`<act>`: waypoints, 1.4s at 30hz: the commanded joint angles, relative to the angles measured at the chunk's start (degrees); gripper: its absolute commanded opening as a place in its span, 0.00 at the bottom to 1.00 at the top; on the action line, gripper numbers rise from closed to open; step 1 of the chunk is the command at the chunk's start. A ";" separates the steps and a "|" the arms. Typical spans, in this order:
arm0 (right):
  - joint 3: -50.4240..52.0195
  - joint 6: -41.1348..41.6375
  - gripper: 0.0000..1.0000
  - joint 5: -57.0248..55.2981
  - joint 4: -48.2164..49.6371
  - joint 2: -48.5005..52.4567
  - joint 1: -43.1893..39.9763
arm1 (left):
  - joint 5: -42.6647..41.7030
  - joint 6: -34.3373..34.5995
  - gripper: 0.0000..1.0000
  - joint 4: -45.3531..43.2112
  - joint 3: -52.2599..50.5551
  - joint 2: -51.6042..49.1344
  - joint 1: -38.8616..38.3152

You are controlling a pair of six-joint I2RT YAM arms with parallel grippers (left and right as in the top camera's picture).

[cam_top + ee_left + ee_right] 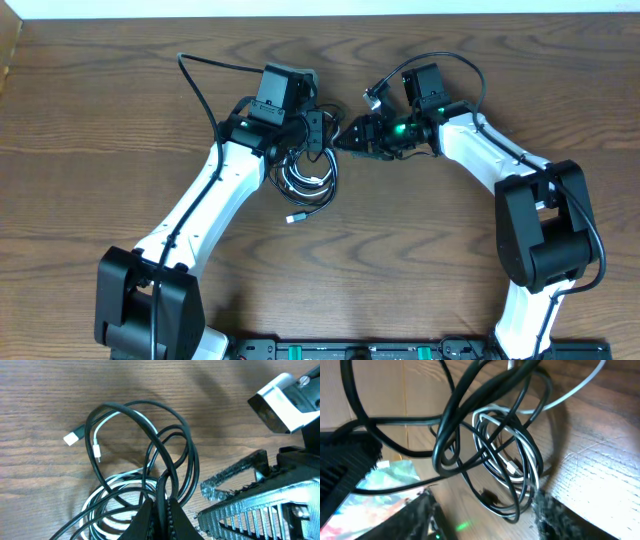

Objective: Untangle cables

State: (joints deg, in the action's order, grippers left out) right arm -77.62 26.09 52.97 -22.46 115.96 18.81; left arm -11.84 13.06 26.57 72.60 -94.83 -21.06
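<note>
The cables [310, 178] lie as a tangled bundle of black loops and one white cord on the wooden table, with a white plug [293, 217] sticking out towards the front. My left gripper [318, 135] sits over the bundle's far edge. In the left wrist view it [161, 516] is shut on a black cable [163, 485]; the white cord [95, 445] and its plug [71, 438] lie beyond. My right gripper [345, 137] faces it closely. In the right wrist view its fingers [485, 520] are open, with the black loops [512, 505] and white cord [535, 467] hanging between them.
The right gripper's open ribbed fingers [240, 495] show close beside the left gripper. A thick black arm cable [195, 80] arcs over the table at the back left, another [440, 62] over the right wrist. The table's back edge [300, 14] runs along the top.
</note>
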 commanded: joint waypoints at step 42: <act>-0.35 8.98 0.01 -23.43 13.16 -0.52 -6.43 | 3.76 3.78 0.33 7.43 0.15 24.68 0.24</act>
State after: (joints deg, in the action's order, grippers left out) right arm -78.00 34.37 24.32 -9.04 114.98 12.23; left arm -0.62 18.50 33.67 72.10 -65.12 -21.04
